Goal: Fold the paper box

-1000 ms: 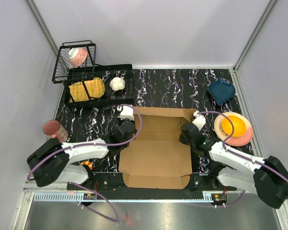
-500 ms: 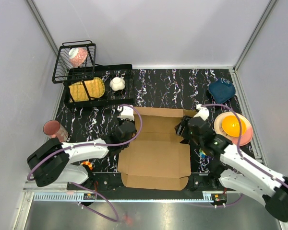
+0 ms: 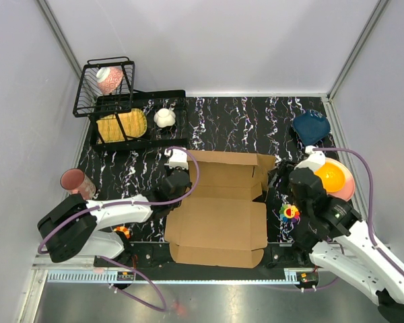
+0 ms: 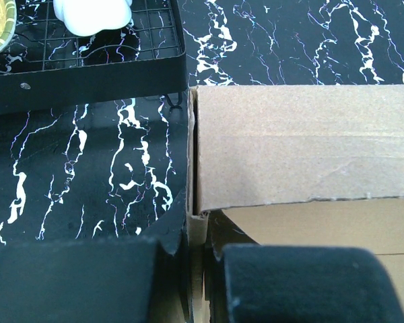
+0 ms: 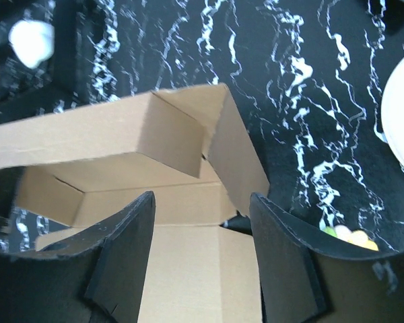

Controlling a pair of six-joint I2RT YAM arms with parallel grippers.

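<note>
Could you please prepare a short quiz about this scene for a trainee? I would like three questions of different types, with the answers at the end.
1. True or false: the left gripper is shut on the left edge of the paper box.
2. Which thing lies closest to the right edge of the box? A. a colourful toy B. a spoon C. a bottle
3. Fill in the missing word: the right gripper is ____ and holds nothing.
Key: 1 true; 2 A; 3 open.
</note>
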